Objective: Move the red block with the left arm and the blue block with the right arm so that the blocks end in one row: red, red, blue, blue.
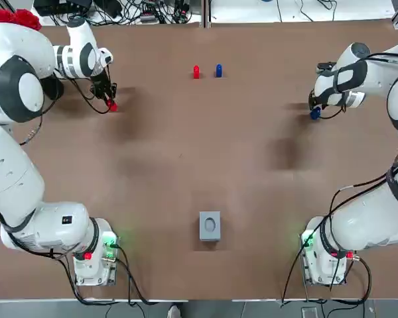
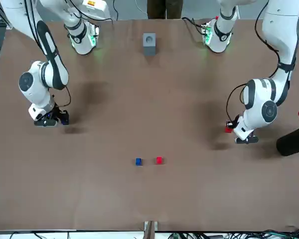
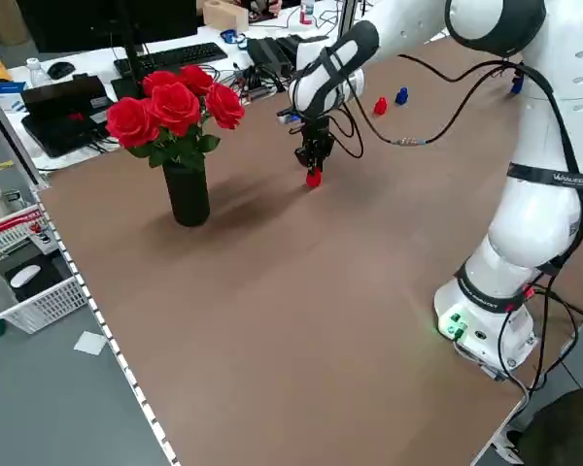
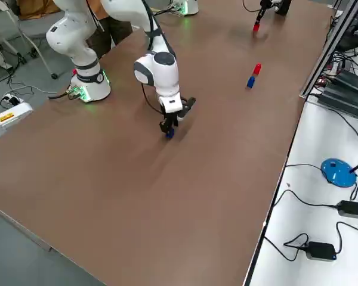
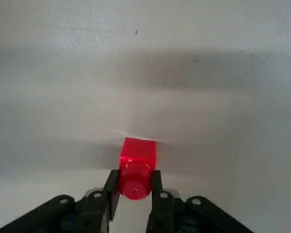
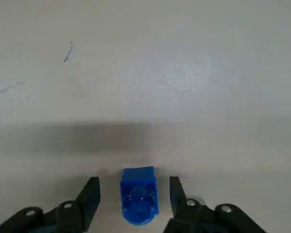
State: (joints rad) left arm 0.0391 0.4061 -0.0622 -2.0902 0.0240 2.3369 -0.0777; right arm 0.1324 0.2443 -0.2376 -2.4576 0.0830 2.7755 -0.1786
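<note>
My red block sits at the upper left of the top view, well apart from the middle of the table. My left gripper is closed on it, with both fingers pressed against its sides. I cannot tell whether the block is clear of the surface.

My blue block lies at the upper right of the top view, resting on the table. My right gripper is lowered around it and open, with a gap on each side of the block. It holds nothing.

Near the top centre of the top view, a second red block and a second blue block stand just beside each other, not touching, red on the left and blue on the right. A small grey box lies at lower centre, well apart from everything.

I judge the step in hand to be the pickup: one side is gripped, the other is not yet. Next, I think my right fingers should close on the blue block. Both blocks then need carrying inward. Red should land just left of the standing red, and blue just right of the standing blue. They should be in line and must not knock the pair.
</note>
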